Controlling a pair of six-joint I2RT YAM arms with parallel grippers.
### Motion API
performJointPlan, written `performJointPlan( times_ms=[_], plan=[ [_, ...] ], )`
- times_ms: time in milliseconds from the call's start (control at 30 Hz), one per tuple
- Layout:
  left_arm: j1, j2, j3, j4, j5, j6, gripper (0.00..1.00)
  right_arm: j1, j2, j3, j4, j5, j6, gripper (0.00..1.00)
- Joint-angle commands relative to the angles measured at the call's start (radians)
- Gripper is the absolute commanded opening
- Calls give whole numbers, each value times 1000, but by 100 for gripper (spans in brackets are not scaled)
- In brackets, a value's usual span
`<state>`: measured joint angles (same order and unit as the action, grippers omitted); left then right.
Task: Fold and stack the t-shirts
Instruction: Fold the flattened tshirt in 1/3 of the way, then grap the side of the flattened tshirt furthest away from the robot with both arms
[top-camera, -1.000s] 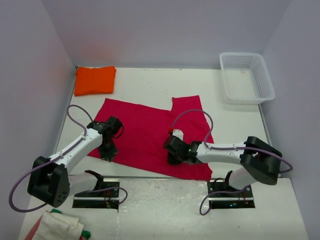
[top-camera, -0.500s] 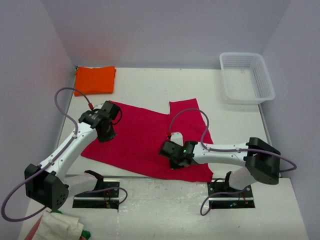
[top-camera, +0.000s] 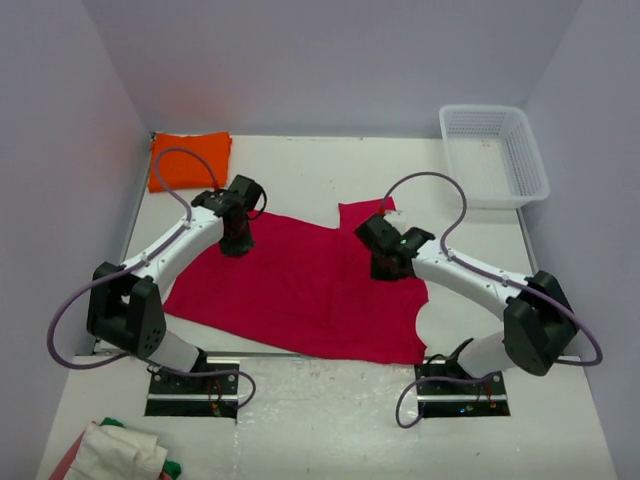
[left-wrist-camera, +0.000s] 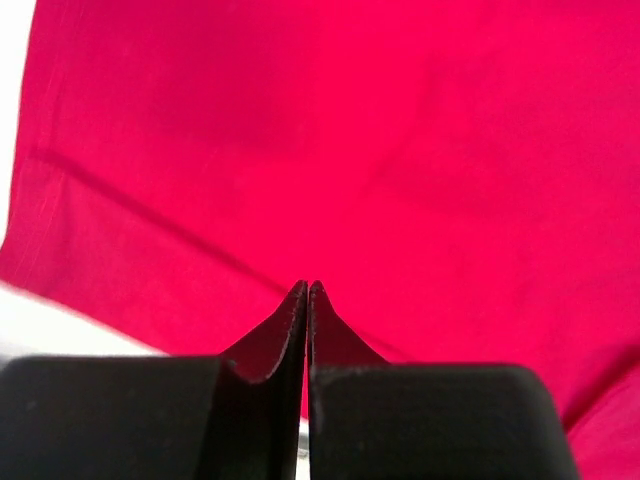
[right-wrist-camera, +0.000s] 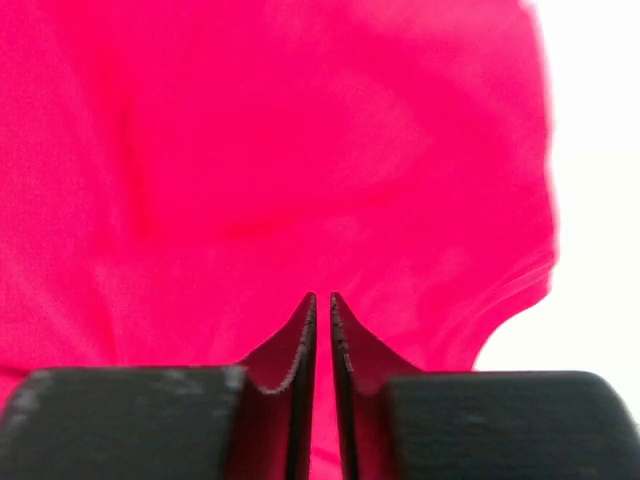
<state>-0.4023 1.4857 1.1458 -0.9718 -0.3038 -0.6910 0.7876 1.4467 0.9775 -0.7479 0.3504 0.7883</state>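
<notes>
The crimson-red t-shirt (top-camera: 300, 285) lies spread flat in the middle of the table. It fills the left wrist view (left-wrist-camera: 400, 150) and the right wrist view (right-wrist-camera: 250, 150). My left gripper (top-camera: 237, 245) (left-wrist-camera: 307, 287) is shut, tips down above the shirt's far left part, with no cloth seen between the fingers. My right gripper (top-camera: 386, 268) (right-wrist-camera: 322, 297) is shut to a hairline gap, tips above the shirt's far right part below a sleeve. The orange t-shirt (top-camera: 188, 160) lies folded at the far left corner.
A white mesh basket (top-camera: 493, 155) stands at the far right. A heap of white and red cloth (top-camera: 115, 452) lies at the near left, below the left arm's base. Grey walls close in the table on three sides.
Both grippers have risen and moved from the shirt's near part toward its far edge, staying shut. The shirt's far edge has shifted a little and its near edge stays in place.
</notes>
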Motion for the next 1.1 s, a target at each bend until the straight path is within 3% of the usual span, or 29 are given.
performJointPlan(
  times_ms=[0,67,133,200,267,367,467,533,600,667,767,900,1067],
  plan=[
    [-6,51,129,82,40,77,0,-123,-45,99,37,-40,-192,13],
    [-4,96,199,85,57,91,0,-206,13,150,42,-91,-247,26],
    [-4,142,244,85,81,96,0,-273,81,239,68,-201,-336,53],
    [-4,183,298,87,123,100,0,-307,222,359,53,-240,-374,65],
    [-4,209,331,111,170,133,0,-349,356,473,24,-249,-399,66],
    [-6,271,364,192,354,223,0,-389,469,553,27,-281,-423,66],
    [-6,361,434,242,523,287,1,-425,507,584,28,-309,-431,69],
    [-7,433,498,268,609,309,5,-436,483,566,45,-320,-431,75],
    [-10,471,523,310,633,312,18,-438,422,521,70,-324,-428,82],
    [-13,493,537,396,637,306,35,-438,377,479,76,-335,-428,84],
    [-15,580,593,472,695,280,46,-439,296,422,70,-323,-426,84],
    [-17,746,764,505,848,234,53,-439,170,336,74,-315,-422,85],
    [-38,881,831,579,913,196,56,-448,101,250,87,-326,-419,85]
  ],
)
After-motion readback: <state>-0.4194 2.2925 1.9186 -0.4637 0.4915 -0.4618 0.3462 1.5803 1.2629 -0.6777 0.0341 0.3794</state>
